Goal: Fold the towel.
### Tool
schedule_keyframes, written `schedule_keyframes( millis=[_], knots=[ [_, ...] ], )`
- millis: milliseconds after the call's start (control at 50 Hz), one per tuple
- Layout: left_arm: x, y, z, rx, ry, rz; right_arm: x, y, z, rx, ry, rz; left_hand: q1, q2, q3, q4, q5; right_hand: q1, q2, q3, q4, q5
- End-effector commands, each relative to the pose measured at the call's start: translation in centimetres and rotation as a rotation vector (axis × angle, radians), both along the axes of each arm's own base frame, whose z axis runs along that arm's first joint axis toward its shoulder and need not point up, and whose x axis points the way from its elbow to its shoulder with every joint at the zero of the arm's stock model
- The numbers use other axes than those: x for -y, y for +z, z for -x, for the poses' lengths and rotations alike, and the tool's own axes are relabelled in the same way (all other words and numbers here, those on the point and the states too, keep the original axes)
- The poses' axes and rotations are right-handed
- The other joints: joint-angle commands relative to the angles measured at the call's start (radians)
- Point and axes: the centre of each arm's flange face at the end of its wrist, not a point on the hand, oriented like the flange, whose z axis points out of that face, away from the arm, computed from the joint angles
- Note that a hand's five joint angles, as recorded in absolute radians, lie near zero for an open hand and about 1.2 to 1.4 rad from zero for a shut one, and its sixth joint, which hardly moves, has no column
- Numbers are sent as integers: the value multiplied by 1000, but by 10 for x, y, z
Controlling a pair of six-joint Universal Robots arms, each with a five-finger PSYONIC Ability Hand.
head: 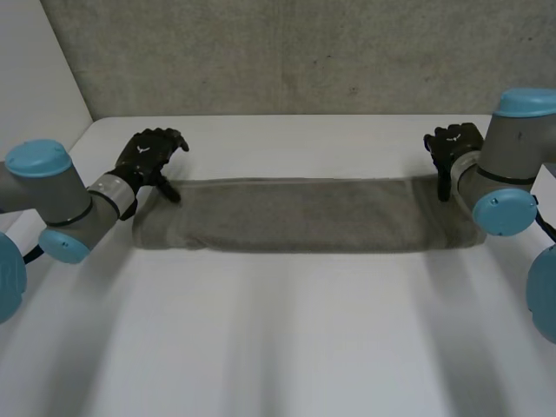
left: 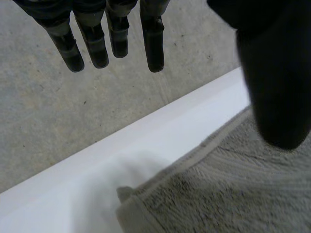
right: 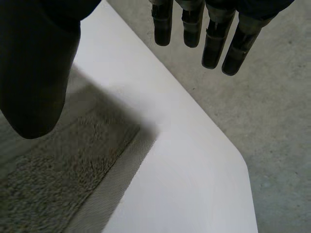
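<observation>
The near part of the white desk (head: 278, 347) is left bare. Across its middle a long grey terry towel (head: 295, 217) is laid flat as a narrow band, apparently already doubled lengthwise, though the layers cannot be made out for certain. At its far left corner the left robot hand (head: 148, 158) is held spread, fingers straight, nothing pinched. At the far right corner the right robot hand (head: 453, 146) is likewise spread and empty. A crosswise fold is judged to remain.
</observation>
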Motion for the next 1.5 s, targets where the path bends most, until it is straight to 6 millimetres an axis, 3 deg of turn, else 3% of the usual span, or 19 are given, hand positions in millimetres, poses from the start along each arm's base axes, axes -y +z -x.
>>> schedule_keyframes(
  millis=[20, 120, 200, 260, 400, 520, 560, 740, 940, 1180, 1240, 1340, 1500],
  knots=[
    [-4, 21, 0, -12, 14, 14, -19, 27, -5, 86, -4, -10, -69, -57, -67, -73, -42, -64, -64, -71, -81, -58],
    [-22, 40, -12, -13, 60, -13, -47, 55, 0, 132, 8, -14, -66, -54, -64, -70, -40, -64, -64, -71, -81, -58],
    [-37, 47, -19, -9, 70, -35, -62, 56, 6, 129, 15, -34, -66, -54, -64, -70, -40, -64, -64, -71, -81, -58],
    [-61, 53, -27, -6, 84, -70, -85, 42, 9, 97, 64, -96, -60, -48, -58, -64, -34, -64, -64, -71, -81, -58],
    [-88, 49, -30, -1, 86, -101, -99, 8, 19, 3, 77, -196, -43, -31, -41, -46, -16, -64, -64, -71, -81, -58],
    [-94, 31, -28, 7, 77, -93, -89, -21, 33, -6, 39, -205, -40, -28, -38, -43, -13, -64, -64, -71, -81, -58],
    [-89, 15, -27, 13, 81, -91, -85, -30, 37, -7, 29, -193, -25, -13, -23, -29, 2, -64, -64, -71, -81, -58],
    [-74, -6, -27, 13, 87, -98, -74, -36, 47, 0, -1, -172, -25, -13, -23, -29, 2, -64, -64, -71, -81, -58],
    [-70, -15, -29, 18, 113, -104, -70, -45, 50, -2, -11, -181, -25, -13, -23, -29, 2, 22, 22, 15, 6, 29],
    [-68, -21, -29, 20, 115, -115, -65, -49, 58, -2, -29, -185, -28, -16, -26, -32, -1, 401, 401, 394, 385, 408],
    [-70, -20, -29, 21, 115, -121, -64, -49, 60, -1, -35, -182, -28, -16, -26, -32, -1, 604, 604, 597, 587, 610],
    [-72, -13, -28, 19, 113, -114, -58, -46, 67, 2, -55, -159, -28, -16, -26, -32, -1, 1149, 1149, 1142, 1132, 1155],
    [-80, 2, -29, 15, 112, -95, -49, -35, 87, 13, -95, -132, -40, -28, -38, -43, -13, 1158, 1158, 1151, 1141, 1164]
  ],
)
